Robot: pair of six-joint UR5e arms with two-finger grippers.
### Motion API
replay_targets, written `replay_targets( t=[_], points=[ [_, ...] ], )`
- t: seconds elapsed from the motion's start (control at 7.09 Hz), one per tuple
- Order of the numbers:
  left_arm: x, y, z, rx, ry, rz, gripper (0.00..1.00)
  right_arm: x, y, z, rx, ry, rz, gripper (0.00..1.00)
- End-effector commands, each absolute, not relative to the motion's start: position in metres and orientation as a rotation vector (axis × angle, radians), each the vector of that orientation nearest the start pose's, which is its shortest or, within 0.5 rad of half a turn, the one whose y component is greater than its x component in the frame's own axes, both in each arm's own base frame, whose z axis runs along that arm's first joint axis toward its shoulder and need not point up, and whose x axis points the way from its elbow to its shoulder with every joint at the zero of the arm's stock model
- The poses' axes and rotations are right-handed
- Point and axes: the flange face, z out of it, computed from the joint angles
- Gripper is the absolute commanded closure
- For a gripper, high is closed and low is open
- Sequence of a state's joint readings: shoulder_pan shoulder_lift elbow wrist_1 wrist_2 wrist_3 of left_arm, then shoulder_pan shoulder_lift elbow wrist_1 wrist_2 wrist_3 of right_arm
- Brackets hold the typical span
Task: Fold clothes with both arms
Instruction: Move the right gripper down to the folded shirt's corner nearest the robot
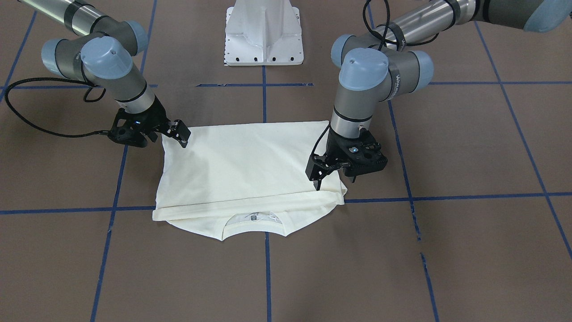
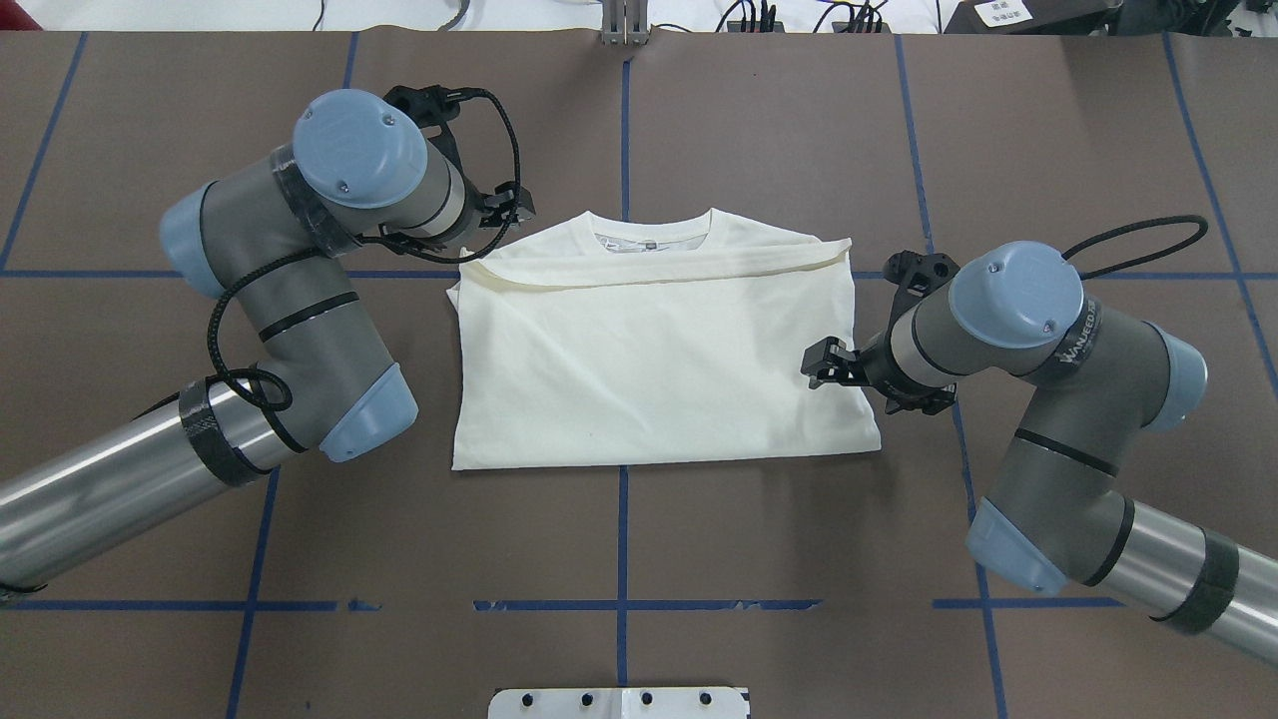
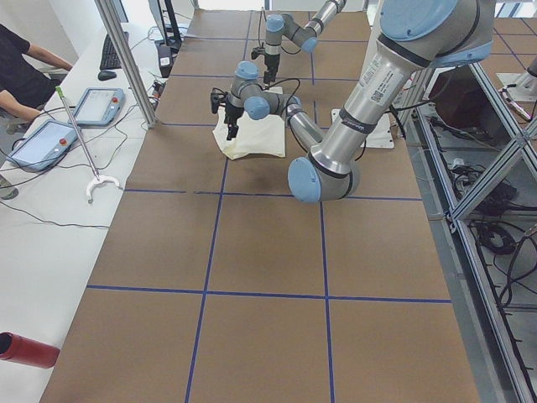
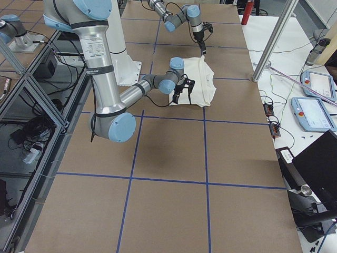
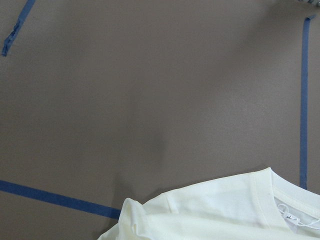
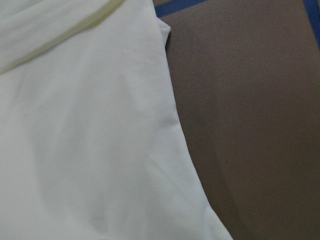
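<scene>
- As viewed from overhead, found cream T-shirt (image 2: 649, 369) folded into a rough rectangle at mid-table, plain side up, flat on the brown table (image 2: 799, 120).
- Noted neckline (image 2: 649, 235) at the garment's 12 o'clock, partly covered by a folded-over hem band (image 2: 649, 278) running from 9 to 3 o'clock.
- Found left gripper (image 2: 511, 203) at the shirt's 11 o'clock corner, pointing downward close above the cloth. Fingers wide apart, no contact with the fabric.
- Found right gripper (image 2: 817, 362) at the shirt's 3 o'clock edge, fingers wide apart over the cloth margin, nothing seen held between them.
- Checked both wrist views: only shirt edge and table shown, no fingers in frame.
- Noted blue tape line (image 2: 622, 519) meeting the shirt's fold at 6 o'clock.
</scene>
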State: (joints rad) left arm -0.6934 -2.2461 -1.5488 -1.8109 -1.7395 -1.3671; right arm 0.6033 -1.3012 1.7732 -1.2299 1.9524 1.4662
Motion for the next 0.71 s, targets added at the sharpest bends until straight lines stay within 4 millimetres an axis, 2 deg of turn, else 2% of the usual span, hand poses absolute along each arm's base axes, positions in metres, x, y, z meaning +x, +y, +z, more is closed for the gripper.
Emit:
replay_targets(
  t=[0.0, 0.14, 0.28, 0.42, 0.56],
  points=[
    [0.4762, -0.5473, 0.2385, 0.246, 0.879, -0.382, 0.00, -0.4490, -0.4084, 0.4013, -0.071, -0.848, 0.300, 0.01],
    [0.4759, -0.5471, 0.2378, 0.247, 0.881, -0.382, 0.00, -0.4481, -0.4087, 0.4023, -0.072, -0.847, 0.301, 0.10],
    [0.4757, -0.5469, 0.2400, 0.245, 0.878, -0.383, 0.00, -0.4475, -0.4080, 0.4016, -0.074, -0.849, 0.298, 0.64],
    [0.4758, -0.5470, 0.2429, 0.244, 0.874, -0.382, 0.00, -0.4472, -0.4081, 0.4007, -0.070, -0.851, 0.298, 0.99],
    [0.4756, -0.5468, 0.2411, 0.245, 0.876, -0.382, 0.00, -0.4462, -0.4066, 0.4044, -0.080, -0.846, 0.297, 1.00]
  ],
)
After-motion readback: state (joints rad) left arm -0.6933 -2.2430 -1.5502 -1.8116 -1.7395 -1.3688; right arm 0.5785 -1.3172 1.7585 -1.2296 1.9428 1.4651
